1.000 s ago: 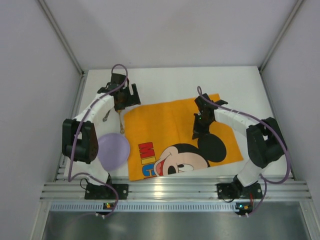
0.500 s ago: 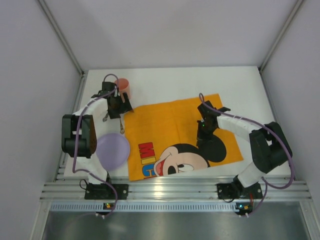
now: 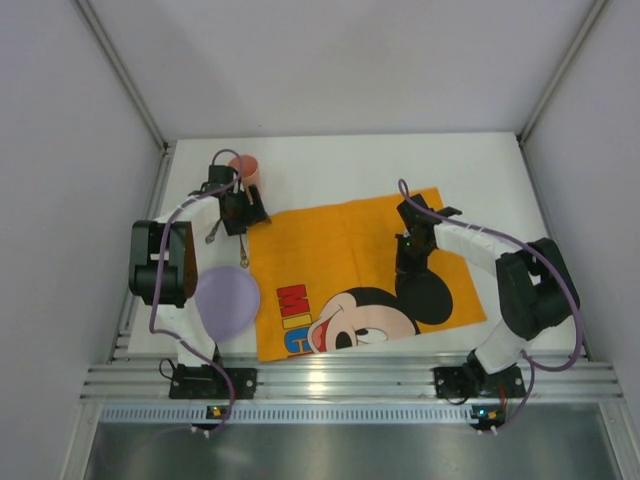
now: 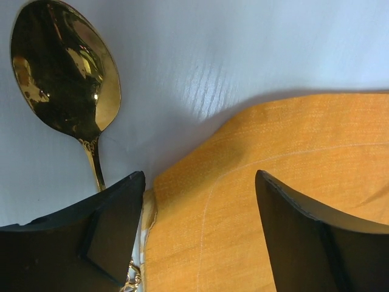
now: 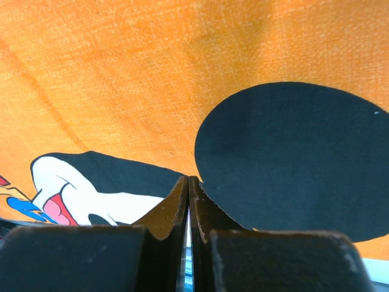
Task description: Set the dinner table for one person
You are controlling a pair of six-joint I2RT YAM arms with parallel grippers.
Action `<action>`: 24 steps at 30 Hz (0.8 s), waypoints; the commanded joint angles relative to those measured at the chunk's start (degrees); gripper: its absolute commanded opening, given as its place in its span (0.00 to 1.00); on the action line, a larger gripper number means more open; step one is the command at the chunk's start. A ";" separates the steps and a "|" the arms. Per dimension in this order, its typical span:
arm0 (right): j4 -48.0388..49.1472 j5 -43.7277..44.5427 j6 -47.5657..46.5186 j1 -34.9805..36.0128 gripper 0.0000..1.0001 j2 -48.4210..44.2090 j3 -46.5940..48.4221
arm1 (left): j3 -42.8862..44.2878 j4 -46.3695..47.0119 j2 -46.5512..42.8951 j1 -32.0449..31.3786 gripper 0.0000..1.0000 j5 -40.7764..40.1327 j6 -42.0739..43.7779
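A lavender plate (image 3: 228,303) lies lower left on the white tabletop (image 3: 400,165), which fills mid-frame, beside an orange Mickey Mouse placemat (image 3: 340,240). The right pincer (image 5: 189,179) is clamped shut over the mat's black ear, nothing seen in its grip. Higher up, the left pincer (image 4: 200,179) gapes empty astride the mat's corner, beside a gold spoon (image 4: 67,67) and red cup (image 3: 245,168).

Left arm (image 3: 190,213) and right arm (image 3: 470,240): white link shells joined by bulky black joint housings. A purple cable (image 3: 151,300) loops rearward of each arm's fingers (image 4: 112,225), which are matte black wedges narrowing toward the tips.
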 commanded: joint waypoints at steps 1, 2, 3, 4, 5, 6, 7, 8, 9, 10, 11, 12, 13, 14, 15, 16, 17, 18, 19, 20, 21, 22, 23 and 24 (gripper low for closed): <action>-0.85 0.87 -1.31 -1.04 0.00 0.40 2.14 | 1.35 -0.21 0.84 0.04 0.77 -0.43 -0.16; -0.94 0.96 -1.31 -1.21 0.00 0.40 1.97 | 1.44 0.06 0.93 0.04 0.73 0.27 -0.25; -0.85 1.04 -1.39 -1.39 0.00 0.57 1.71 | 1.61 0.41 0.93 0.04 0.67 0.80 -0.42; -0.85 1.04 -1.48 -1.48 0.00 0.57 1.53 | 1.79 0.67 0.93 0.04 0.55 1.24 -0.69; -0.94 1.04 -1.48 -1.48 0.00 0.83 1.44 | 1.96 1.28 0.76 0.04 0.48 2.72 -1.04; -0.85 1.13 -1.57 -1.65 0.00 0.92 1.18 | 2.14 1.72 0.67 -0.05 0.42 3.52 -1.56; -0.68 1.13 -1.66 -1.74 0.00 1.10 1.09 | 2.23 2.08 0.40 -0.31 0.33 4.05 -1.74; -0.67 1.22 -1.66 -1.74 0.00 1.10 1.18 | 2.57 2.25 -0.12 -0.49 0.28 4.49 -1.83; -0.59 1.31 -1.74 -1.92 0.00 1.10 1.09 | 3.36 2.26 -0.56 -1.10 0.24 5.71 -1.83; -0.50 1.31 -1.75 -1.92 0.00 1.36 1.09 | 3.72 2.26 -0.91 -1.45 0.15 6.16 -1.83; -0.58 1.40 -1.83 -2.09 0.00 1.36 1.09 | 4.16 1.91 -1.79 -1.80 0.02 6.42 -1.83; -0.41 1.48 -2.01 -2.18 0.00 1.45 1.00 | 4.77 1.73 -2.67 -2.42 0.00 6.08 -1.75; -0.41 1.57 -2.10 -2.27 0.00 1.54 1.00 | 5.04 1.47 -3.37 -2.86 0.00 5.47 -1.66; -0.32 1.66 -2.10 -2.36 0.00 1.63 1.00 | 5.21 1.29 -5.20 -3.21 0.00 4.50 -1.48; -0.15 1.57 -2.18 -2.45 0.00 1.63 0.91 | 5.65 0.77 -6.18 -3.82 0.00 2.58 -0.96; -0.15 1.66 -2.27 -2.53 0.00 1.63 0.83 | 5.83 0.33 -6.97 -4.09 0.04 0.82 -0.61; 0.03 1.66 -2.19 -2.62 0.00 1.71 0.65 | 6.18 -0.46 -8.46 -4.27 0.13 -0.94 -0.43; 0.29 1.66 -2.27 -2.71 0.00 1.80 0.56 | 6.62 -1.51 -9.00 -4.27 0.48 -2.35 -0.17; 0.55 1.49 -2.19 -2.88 0.00 1.89 0.39 | 6.97 -2.22 -9.70 -4.27 0.77 -6.28 0.01; 0.73 1.40 -2.19 -3.06 0.00 2.41 0.47 | 7.15 -2.66 -10.58 -4.27 0.98 -7.80 0.10; 0.99 1.05 -2.19 -3.15 0.00 2.77 0.82 | 7.58 -3.01 -10.93 -4.27 0.99 -8.94 0.71; 1.26 0.87 -2.19 -3.24 0.00 3.20 1.09 | 7.85 -3.97 -11.20 -4.27 0.99 -9.74 0.89; 1.43 0.52 -2.01 -3.41 0.00 4.08 1.52 | 8.20 -4.51 -11.81 -4.27 0.99 -10.96 0.89; 1.78 -0.18 -2.10 -3.41 0.00 4.61 2.75 | 8.55 -4.77 -12.16 -4.27 0.99 -10.98 1.07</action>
